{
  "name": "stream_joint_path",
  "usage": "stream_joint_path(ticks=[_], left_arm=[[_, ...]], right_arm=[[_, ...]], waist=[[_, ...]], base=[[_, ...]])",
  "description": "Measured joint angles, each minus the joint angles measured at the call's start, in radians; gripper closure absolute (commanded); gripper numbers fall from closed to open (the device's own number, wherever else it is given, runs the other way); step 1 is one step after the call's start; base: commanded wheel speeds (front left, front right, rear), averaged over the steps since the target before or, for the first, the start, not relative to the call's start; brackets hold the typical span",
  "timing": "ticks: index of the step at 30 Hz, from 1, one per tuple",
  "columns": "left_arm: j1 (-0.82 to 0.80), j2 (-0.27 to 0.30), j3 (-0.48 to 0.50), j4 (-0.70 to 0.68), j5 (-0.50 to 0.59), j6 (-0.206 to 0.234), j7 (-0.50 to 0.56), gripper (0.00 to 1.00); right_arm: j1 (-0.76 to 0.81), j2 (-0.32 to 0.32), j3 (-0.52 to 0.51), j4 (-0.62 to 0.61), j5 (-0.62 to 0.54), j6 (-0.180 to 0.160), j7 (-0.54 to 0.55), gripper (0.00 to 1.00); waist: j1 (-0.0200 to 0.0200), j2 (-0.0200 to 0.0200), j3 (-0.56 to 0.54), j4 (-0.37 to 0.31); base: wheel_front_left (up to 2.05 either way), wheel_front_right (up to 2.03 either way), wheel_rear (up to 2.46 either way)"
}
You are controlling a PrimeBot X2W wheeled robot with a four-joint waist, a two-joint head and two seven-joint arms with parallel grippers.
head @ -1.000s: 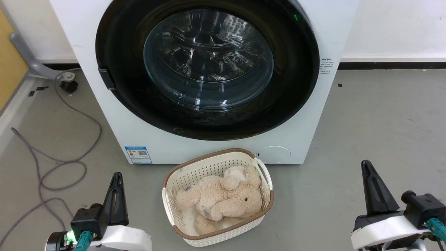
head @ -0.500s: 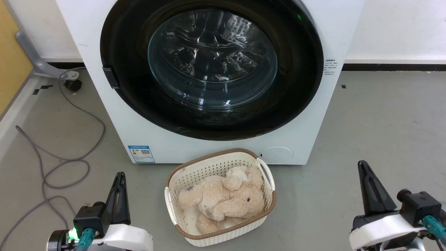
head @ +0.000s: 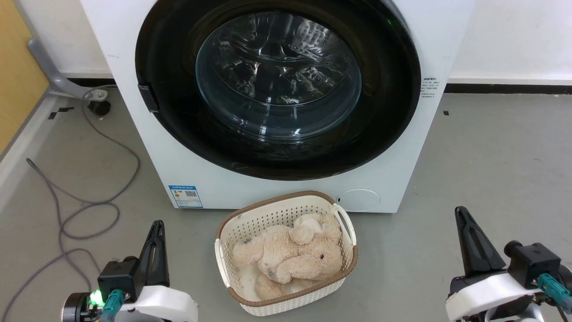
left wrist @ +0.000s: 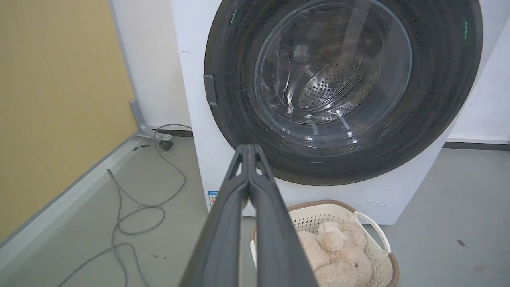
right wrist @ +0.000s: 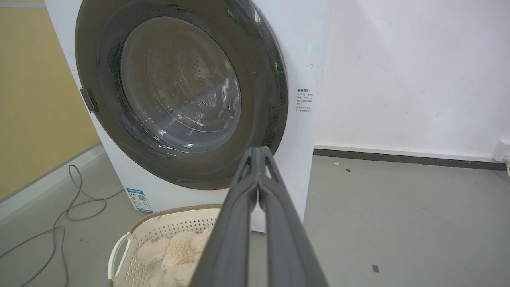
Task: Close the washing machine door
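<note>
The door [head: 277,85] looks flush on the washer [head: 286,192], at 1 o'clock from my left gripper [head: 156,226] and 11 from my right gripper [head: 461,212]. Both are pinched together, empty and about equally near.

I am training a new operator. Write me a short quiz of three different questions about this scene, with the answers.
1. True or false: the washing machine door stands wide open.
2. What lies in the basket? A) a plush toy B) towels C) nothing
3. Fill in: the left gripper and the right gripper both have their fingers ___.

Key
1. False: it looks flush against the front of the washing machine.
2. A
3. shut
</note>
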Motion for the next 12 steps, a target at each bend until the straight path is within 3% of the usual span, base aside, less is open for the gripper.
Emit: stream_joint_path(ticks=[12], left_arm=[[0.0,0.0,-0.002,-0.008,0.009,-0.002,0.024,1.0]], right_arm=[[0.003,0.0,0.006,-0.013,-0.012,0.0,0.025,1.0]], waist=[[0.0,0.0,-0.001,0.01]], base=[[0.0,0.0,0.0]])
